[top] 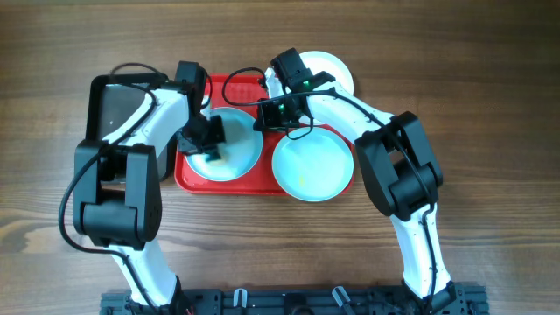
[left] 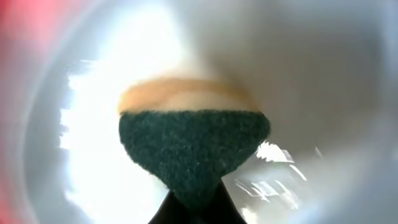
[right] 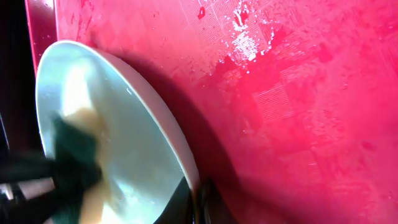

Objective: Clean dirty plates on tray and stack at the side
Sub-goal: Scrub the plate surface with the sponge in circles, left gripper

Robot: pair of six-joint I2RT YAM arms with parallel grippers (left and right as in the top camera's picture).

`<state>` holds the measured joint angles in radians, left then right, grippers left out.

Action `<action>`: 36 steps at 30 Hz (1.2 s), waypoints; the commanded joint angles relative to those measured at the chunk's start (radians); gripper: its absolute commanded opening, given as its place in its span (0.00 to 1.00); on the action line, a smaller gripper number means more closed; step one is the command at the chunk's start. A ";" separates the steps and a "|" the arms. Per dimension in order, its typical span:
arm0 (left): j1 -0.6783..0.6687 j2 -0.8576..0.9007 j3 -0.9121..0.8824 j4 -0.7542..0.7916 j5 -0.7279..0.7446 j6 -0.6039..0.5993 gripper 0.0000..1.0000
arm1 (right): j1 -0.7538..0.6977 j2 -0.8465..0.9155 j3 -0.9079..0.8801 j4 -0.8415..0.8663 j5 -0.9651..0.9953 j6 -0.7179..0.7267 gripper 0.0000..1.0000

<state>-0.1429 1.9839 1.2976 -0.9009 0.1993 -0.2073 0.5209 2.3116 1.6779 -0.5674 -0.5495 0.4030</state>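
A pale aqua plate (top: pixel 234 150) lies on the red tray (top: pixel 194 177). My left gripper (top: pixel 206 140) is shut on a green and yellow sponge (left: pixel 193 149), which presses on the inside of this plate (left: pixel 323 74). My right gripper (top: pixel 262 115) is shut on the plate's rim (right: pixel 193 180) at its far right edge; the sponge (right: pixel 74 168) shows blurred there. A second aqua plate (top: pixel 312 163) lies on the right half of the tray. A cream-white plate (top: pixel 331 72) lies behind it, partly hidden by my right arm.
A black rectangular tray (top: pixel 107 105) sits left of the red tray, under my left arm. The red tray's floor (right: pixel 298 93) is wet. Wooden table (top: pixel 490 96) surrounds everything.
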 commanded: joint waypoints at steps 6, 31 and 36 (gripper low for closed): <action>-0.023 0.058 -0.050 0.129 0.400 0.228 0.04 | -0.002 0.042 -0.008 -0.001 0.013 0.018 0.04; -0.031 0.058 -0.050 0.010 -0.208 -0.079 0.04 | -0.002 0.042 -0.008 0.002 0.013 0.016 0.04; -0.032 0.058 -0.050 -0.003 0.212 0.205 0.04 | -0.002 0.042 -0.008 0.002 0.013 0.016 0.04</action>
<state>-0.1616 1.9835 1.2999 -0.8825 -0.0467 -0.2935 0.5262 2.3123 1.6779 -0.5636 -0.5495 0.4026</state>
